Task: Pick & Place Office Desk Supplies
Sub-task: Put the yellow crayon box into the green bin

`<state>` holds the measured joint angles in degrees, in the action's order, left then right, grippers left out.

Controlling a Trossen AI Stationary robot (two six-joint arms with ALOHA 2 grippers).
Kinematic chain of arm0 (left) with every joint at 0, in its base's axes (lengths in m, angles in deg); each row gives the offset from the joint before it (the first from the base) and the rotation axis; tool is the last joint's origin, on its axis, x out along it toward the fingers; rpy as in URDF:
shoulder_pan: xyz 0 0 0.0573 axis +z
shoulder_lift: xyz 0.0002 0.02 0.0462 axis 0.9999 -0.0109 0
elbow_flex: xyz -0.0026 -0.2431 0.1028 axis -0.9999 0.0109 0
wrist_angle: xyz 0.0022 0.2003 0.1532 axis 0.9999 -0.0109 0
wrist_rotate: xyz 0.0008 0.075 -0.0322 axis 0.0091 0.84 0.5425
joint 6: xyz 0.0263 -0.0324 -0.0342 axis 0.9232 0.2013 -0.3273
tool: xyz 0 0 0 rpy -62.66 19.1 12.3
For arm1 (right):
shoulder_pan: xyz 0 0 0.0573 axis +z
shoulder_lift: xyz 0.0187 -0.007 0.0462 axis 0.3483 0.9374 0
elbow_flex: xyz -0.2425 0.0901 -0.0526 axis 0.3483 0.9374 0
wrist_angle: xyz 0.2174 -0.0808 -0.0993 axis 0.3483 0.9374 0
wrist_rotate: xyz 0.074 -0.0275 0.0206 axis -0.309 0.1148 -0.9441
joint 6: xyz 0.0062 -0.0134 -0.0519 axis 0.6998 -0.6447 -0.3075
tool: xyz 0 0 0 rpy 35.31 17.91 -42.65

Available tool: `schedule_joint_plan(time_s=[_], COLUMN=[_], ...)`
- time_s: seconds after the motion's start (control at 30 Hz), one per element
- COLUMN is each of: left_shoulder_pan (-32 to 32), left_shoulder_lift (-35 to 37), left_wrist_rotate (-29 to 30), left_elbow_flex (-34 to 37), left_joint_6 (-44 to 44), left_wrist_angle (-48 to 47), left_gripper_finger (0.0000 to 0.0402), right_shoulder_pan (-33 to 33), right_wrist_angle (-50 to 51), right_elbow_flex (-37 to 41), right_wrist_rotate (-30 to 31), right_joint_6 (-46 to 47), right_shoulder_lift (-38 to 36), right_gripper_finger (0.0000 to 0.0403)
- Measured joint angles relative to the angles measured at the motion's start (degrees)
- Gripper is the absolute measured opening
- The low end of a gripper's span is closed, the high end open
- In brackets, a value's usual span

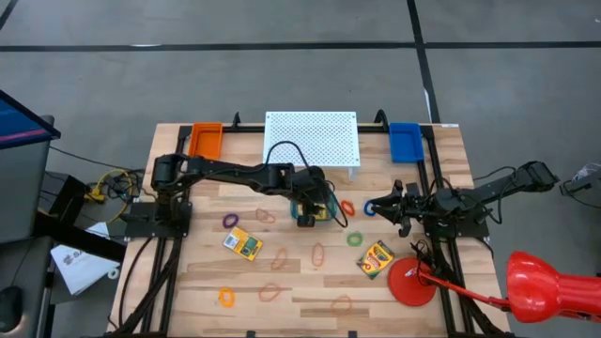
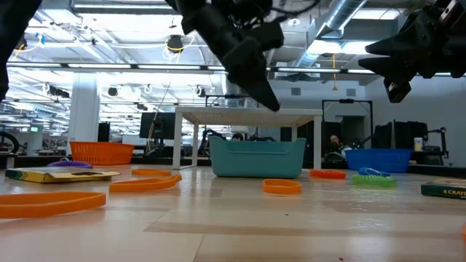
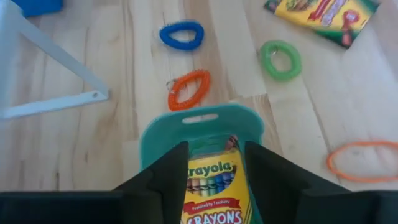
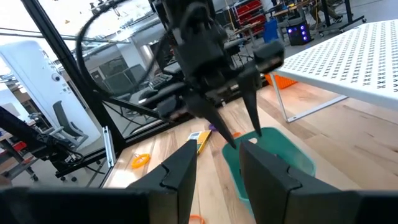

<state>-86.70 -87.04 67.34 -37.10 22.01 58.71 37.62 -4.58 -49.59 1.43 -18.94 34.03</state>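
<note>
Wooden tabletop (image 1: 188, 282), bands scattered. We see left gripper (image 3: 214, 180) over teal bin (image 3: 202, 127), fingers spread, crayon box (image 3: 211, 193) dropped inside at centre. Right gripper (image 1: 371, 207) waits at three o'clock, fingers parted, empty.

Yellow-green crayon box (image 3: 211, 196) in teal bin (image 3: 163, 134).
</note>
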Motion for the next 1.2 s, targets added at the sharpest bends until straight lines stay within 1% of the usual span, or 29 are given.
schedule_joint_plan(time_s=[0.1, 0.23, 0.33, 0.43, 0.5, 0.57, 0.67, 0.73, 0.77, 0.83, 0.9, 0.93, 1.0, 1.1, 1.2], left_shoulder_pan=[-0.67, -2.56, -4.38, -6.63, -8.04, -9.35, -10.78, -11.6, -12.26, -14.38, -17.22, -18.81, -22.23, -27.82, -34.2], left_shoulder_lift=[2.18, 6.15, 9.88, 14.41, 17.33, 19.77, 22.41, 22.77, 22.72, 22.43, 21.6, 21.61, 21.62, 22.35, 22.28], left_wrist_rotate=[0.24, 0.16, 0.11, -0.51, -3.08, -6.1, -8.06, -7.73, -6.63, -2.62, 3.08, 6.46, 12.27, 18.48, 22.19], left_elbow_flex=[-0.01, -0.01, 1.46, 5.5, 9.43, 13.8, 20.46, 24.42, 26.22, 28.78, 30.35, 31.28, 32.24, 32.42, 32.4], left_joint_6=[0.0, -1.73, -7.7, -15.02, -19.13, -21.28, -23.44, -24.02, -24.04, -23.84, -21.74, -20.26, -19.61, -25.19, -31.03], left_wrist_angle=[-1.84, -10.65, -19.51, -24.69, -25.3, -24.99, -22.0, -18.16, -16.03, -13.77, -12.62, -13.67, -13.68, -13.29, -11.93], left_gripper_finger=[0.0159, 0.0159, 0.0159, 0.0164, 0.0169, 0.0174, 0.0178, 0.0179, 0.0178, 0.0173, 0.0167, 0.0164, 0.0158, 0.0156, 0.0161], right_shoulder_pan=[0.0, 0.0, 0.0, 0.01, 0.11, 0.47, 0.82, 0.79, 0.79, 0.81, 0.81, 0.81, 0.81, 0.81, 0.81], right_wrist_angle=[0.22, 0.9, 1.47, 2.43, 3.04, 3.18, 2.96, 2.73, 2.29, 1.35, 0.77, 0.49, 0.38, 0.44, 0.61], right_elbow_flex=[0.0, 0.0, 0.0, 0.0, 0.0, 0.0, -0.01, 0.0, 0.0, -0.02, -0.02, -0.02, -0.02, -0.02, -0.02], right_wrist_rotate=[0.0, 0.0, -0.04, -0.07, -0.09, -0.09, -0.07, -0.04, -0.02, -0.02, -0.02, -0.02, -0.02, -0.02, -0.02], right_joint_6=[0.05, 0.75, 1.13, 1.5, 1.88, 1.99, 1.97, 1.99, 1.99, 2.01, 2.0, 2.01, 2.23, 2.6, 2.48], right_shoulder_lift=[0.01, 0.02, 0.01, 0.02, 0.02, 0.02, 0.0, 0.0, 0.0, 0.0, 0.04, 0.04, 0.04, 0.04, 0.08], right_gripper_finger=[0.0118, 0.0118, 0.0118, 0.0118, 0.0118, 0.0118, 0.0118, 0.0118, 0.0118, 0.0118, 0.0118, 0.0118, 0.0118, 0.0118, 0.0118])
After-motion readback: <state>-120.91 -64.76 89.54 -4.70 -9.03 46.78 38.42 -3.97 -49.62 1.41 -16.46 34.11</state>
